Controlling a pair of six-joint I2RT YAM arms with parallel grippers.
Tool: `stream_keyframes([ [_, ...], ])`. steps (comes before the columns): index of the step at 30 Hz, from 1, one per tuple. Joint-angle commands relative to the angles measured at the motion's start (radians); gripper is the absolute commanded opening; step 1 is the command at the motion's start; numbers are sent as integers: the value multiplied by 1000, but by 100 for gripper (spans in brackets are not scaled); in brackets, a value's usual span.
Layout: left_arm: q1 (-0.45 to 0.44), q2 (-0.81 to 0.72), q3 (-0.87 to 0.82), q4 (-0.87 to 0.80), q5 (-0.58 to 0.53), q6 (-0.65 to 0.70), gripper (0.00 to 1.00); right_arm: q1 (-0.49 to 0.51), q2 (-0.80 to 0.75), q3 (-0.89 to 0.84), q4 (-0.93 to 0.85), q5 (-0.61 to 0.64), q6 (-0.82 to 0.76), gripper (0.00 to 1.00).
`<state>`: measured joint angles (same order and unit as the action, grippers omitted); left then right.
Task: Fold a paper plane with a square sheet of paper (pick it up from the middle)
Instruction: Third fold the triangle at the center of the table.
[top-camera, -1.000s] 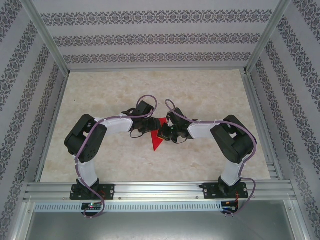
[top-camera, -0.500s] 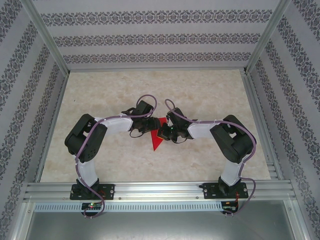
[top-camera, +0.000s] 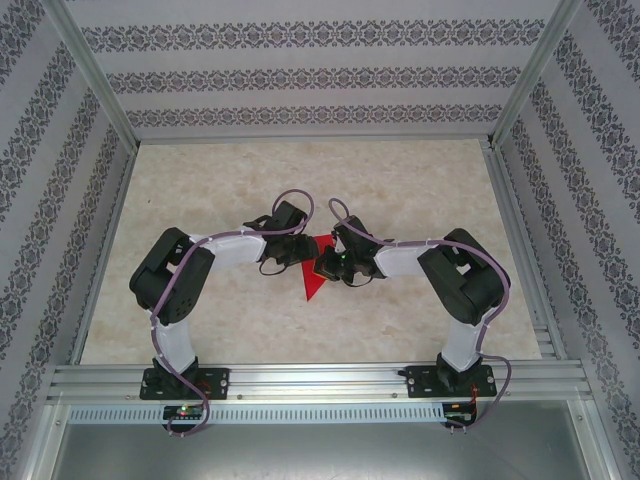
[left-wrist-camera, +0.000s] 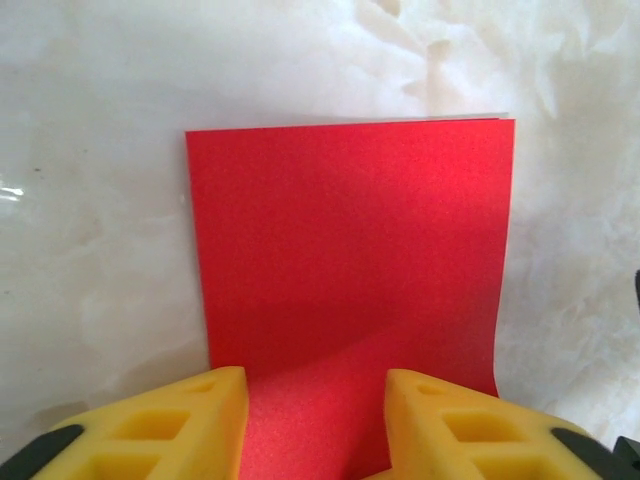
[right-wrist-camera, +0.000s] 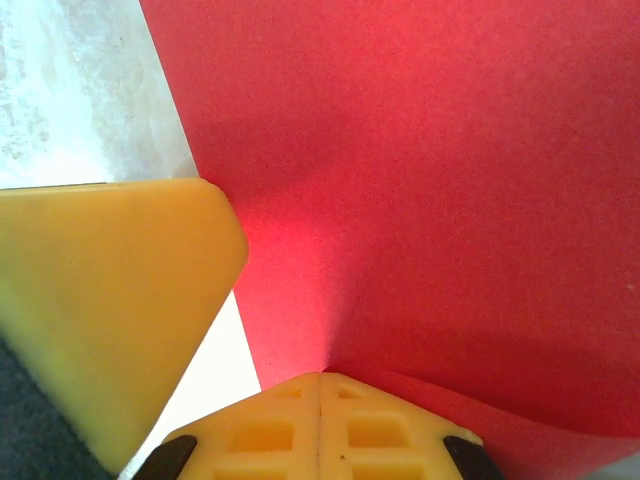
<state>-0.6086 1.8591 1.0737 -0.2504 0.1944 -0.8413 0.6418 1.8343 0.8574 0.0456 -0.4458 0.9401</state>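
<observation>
Scarcely anything has shifted: left hand (left-wrist-camera: 315, 388) stands open astride the thin bright red paper sheet (left-wrist-camera: 350, 240) on the marbled worktop (left-wrist-camera: 90, 200); right hand (right-wrist-camera: 320, 388) closed, tips touching it.

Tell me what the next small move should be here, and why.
Probably close the left gripper on the square sheet of paper. Its jaws stand apart with the sheet's near edge lying between them, while the right gripper is shut, seemingly pinching the same sheet. A second grip would let both arms lift or fold it.
</observation>
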Motion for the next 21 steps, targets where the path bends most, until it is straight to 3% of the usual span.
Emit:
stream_keyframes([
  [1,5,-2,37,-54,-47,24,37,-12,22,12,22,17,-21,4],
  [6,7,15,63,-74,-56,35,26,-13,19,12,18,16,-21,4],
  [21,9,79,75,-131,-85,36,13,-14,-14,7,54,0,-31,4],
])
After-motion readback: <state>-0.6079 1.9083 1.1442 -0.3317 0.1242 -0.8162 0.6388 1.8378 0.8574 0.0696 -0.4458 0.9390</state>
